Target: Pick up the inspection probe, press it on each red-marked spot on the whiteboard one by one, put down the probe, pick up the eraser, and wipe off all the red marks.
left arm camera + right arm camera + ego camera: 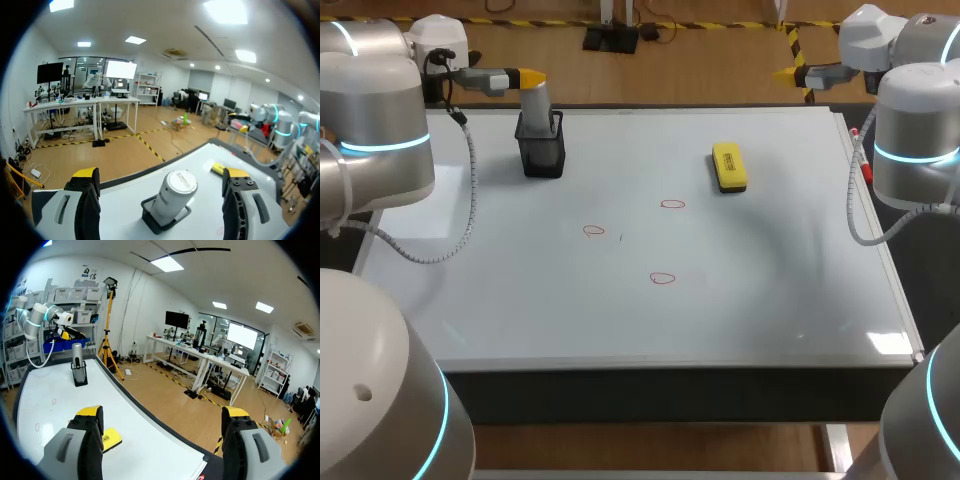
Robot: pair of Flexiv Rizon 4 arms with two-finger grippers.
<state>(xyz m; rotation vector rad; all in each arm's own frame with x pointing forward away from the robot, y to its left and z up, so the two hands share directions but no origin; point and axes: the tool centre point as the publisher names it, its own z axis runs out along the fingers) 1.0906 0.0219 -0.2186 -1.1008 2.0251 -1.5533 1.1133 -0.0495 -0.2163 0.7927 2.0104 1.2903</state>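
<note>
- Your left hand (pixel 525 78) (pixel 160 176) is spread wide and holds nothing; it sits level at the whiteboard's far left edge, yellow tips pointing toward the middle.
- Just ahead of that hand, the inspection probe (pixel 536 103) (pixel 173 194), a grey cylinder with a flat cap, stands upright in its black holder (pixel 543 154) (pixel 150 220). In the left wrist view it appears in the gap between the two fingers (pixel 86 200), and neither finger touches it.
- Your right hand (pixel 802 72) (pixel 160 416) is also wide open and empty, off the far right corner of the whiteboard.
- The yellow eraser (pixel 729 166) (pixel 111 438) (pixel 218 168) lies flat on the whiteboard's far right part, well apart from the probe and nearer your right hand.
- Three small red marks are drawn near the middle of the whiteboard (pixel 780 290): one toward the left (pixel 594 231), one just short of the eraser (pixel 672 204), and one nearest you (pixel 662 278).
- The whiteboard lies flat and covers nearly the whole worktop (pixel 650 395).
</note>
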